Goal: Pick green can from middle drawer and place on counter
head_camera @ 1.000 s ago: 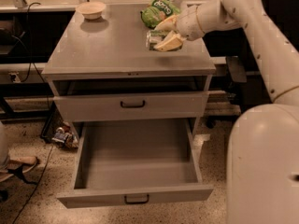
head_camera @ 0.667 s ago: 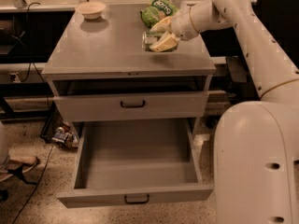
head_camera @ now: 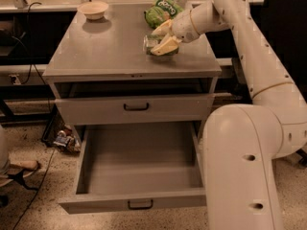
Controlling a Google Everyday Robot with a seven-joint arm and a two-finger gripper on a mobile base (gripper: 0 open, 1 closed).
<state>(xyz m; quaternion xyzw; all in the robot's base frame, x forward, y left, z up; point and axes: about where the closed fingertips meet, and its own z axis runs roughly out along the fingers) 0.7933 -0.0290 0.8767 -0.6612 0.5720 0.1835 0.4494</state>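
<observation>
Gripper (head_camera: 157, 41) is seen over the right-hand part of the worktop (head_camera: 105, 47), at the end of the pale arm (head_camera: 249, 42) that reaches in from the right. Its jaws are opening around the green can (head_camera: 149, 43): one pale finger (head_camera: 162, 28) is at the far side of the can and the other at the near side, so that the can is between them. The can is low at the worktop, near the right edge. Whether its base touches the surface cannot be told.

Just behind the gripper, a crinkly green snack bag (head_camera: 162, 9) is laid on the worktop. A shallow light bowl (head_camera: 93, 9) is placed near the far left corner, well apart from both.

Below the worktop, the upper drawer (head_camera: 136, 108) is shut. Beneath it, the middle drawer (head_camera: 139, 171) is drawn well out toward the camera, with its grey tray and low front panel exposed.
</observation>
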